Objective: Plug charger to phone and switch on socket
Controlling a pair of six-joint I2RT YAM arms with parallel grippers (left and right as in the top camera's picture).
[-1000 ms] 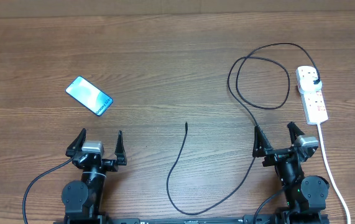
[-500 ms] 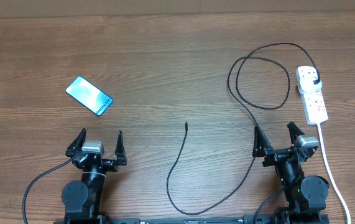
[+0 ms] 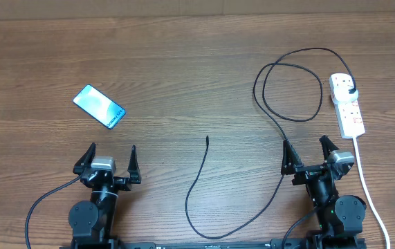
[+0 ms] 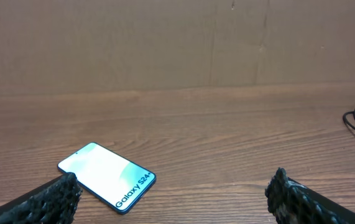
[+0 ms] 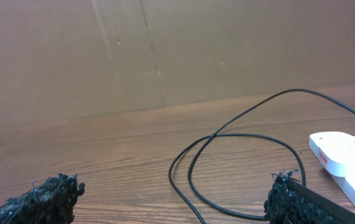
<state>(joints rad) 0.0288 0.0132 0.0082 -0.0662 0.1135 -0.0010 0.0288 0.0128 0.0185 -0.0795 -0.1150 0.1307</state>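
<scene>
- White rectangular power strip (image 3: 348, 111) with small red marks lies on the brown wooden table (image 3: 183, 62). I take every position from it. Its white cord (image 3: 366, 187) trails off its near end toward the arms.
- The switch positions are too small to tell.
- Long thin black charger cable (image 3: 204, 160): its black plug (image 3: 350, 90) sits in the strip's far-end outlet.
- From there the cable makes a wide loop just left of the strip, then sweeps down toward the near edge of the table.
- It ends in a small connector tip (image 3: 207, 139), well left of the strip, lying loose on bare wood.
- Slim smartphone with a lit pale-blue screen (image 3: 99, 106) lies flat and askew, far left of the strip and well apart from the connector tip. The left wrist view reads "Galaxy S24+".
- Right gripper (image 3: 304, 144) is near the strip, just left of its cord, with fingers spread and nothing between them.
- The cable runs close past one of its fingers; I can't tell whether they touch.
- Left gripper (image 3: 112, 149) is far left of the strip, on the near side of the phone, with jaws spread wide and empty.
</scene>
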